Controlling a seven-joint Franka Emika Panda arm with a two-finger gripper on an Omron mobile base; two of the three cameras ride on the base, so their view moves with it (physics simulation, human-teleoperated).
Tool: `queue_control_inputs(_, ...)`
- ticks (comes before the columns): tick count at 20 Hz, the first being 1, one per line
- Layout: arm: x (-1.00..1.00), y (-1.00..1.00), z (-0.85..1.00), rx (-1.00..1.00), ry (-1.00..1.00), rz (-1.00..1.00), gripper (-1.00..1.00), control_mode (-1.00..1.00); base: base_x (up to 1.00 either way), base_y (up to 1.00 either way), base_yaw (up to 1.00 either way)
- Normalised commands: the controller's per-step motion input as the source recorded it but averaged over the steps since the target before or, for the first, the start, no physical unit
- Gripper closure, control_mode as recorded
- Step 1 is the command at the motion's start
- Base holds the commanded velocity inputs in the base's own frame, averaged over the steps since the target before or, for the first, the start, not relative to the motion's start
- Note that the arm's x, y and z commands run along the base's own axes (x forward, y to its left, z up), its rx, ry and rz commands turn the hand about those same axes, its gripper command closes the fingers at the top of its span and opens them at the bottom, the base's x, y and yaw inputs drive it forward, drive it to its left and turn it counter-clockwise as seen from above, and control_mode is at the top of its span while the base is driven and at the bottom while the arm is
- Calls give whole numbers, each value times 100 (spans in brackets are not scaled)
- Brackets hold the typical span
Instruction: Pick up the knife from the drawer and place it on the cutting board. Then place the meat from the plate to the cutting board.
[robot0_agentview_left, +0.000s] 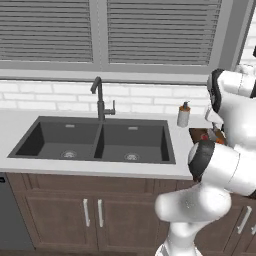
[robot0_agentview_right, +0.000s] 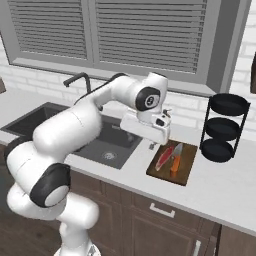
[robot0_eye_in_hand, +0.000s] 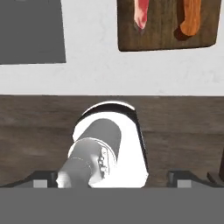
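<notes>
Knife (robot0_agentview_right: 175, 159) and meat (robot0_agentview_right: 163, 158) sit side by side on the board (robot0_agentview_right: 186, 172), on the desk (robot0_agentview_right: 220, 187) right of the sink (robot0_agentview_right: 105, 146). We see our claw (robot0_agentview_right: 153, 145) open, empty, hanging short of the board's left end.

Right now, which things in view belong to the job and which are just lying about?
Job: the board, with the knife and the meat lying on it side by side; the gripper, open and empty.

Lying about: the sink, the faucet, the soap bottle, the black rack.
</notes>
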Motion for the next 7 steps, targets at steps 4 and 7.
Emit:
queue_control_inputs(4,-86,64,53,-9,-17,0,-100,-100,0,0,0)
queue_control_inputs(7,-86,63,55,-10,-22,0,-100,-100,0,0,0)
